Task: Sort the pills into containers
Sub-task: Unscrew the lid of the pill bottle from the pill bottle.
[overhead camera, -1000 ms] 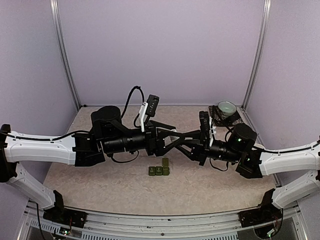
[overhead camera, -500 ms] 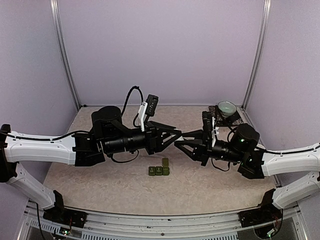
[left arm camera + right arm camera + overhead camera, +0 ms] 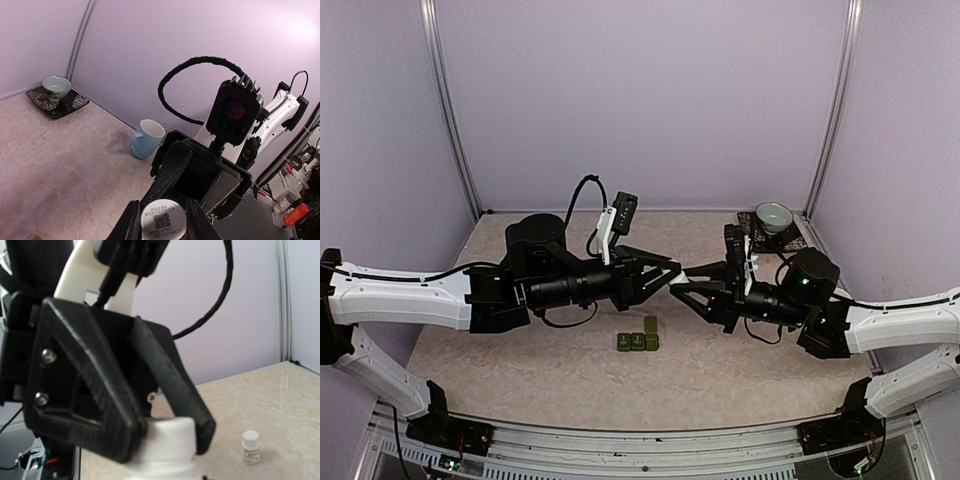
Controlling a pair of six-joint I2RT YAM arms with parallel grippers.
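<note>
Left gripper point(image 3: 162, 222): jaws closed tight on the round end of a white bottle point(image 3: 162, 225). That end carries a square code label. Held in the air above mid-table.

Right gripper point(image 3: 682, 283): meets the left one tip to tip. Jaws closed on the opposite end of the same bottle. Its own fingers are out of its wrist view, where the bottle fills the lower edge.

Containers point(image 3: 637, 341): dark green strip of three joined square compartments. It lies flat on the table, near of the two grippers and just left of centre. The right-hand compartment has its lid tipped up on the far side; the other two lids are down. Contents cannot be made out.

Small white bottle point(image 3: 250, 446): upright on the table, capped, well apart from the grippers.

Green bowl point(image 3: 773, 215): on a dark saucer point(image 3: 75, 102), far right corner.

Pale blue mug point(image 3: 147, 139): upright near the wall, handle to the left in the left wrist view.
</note>
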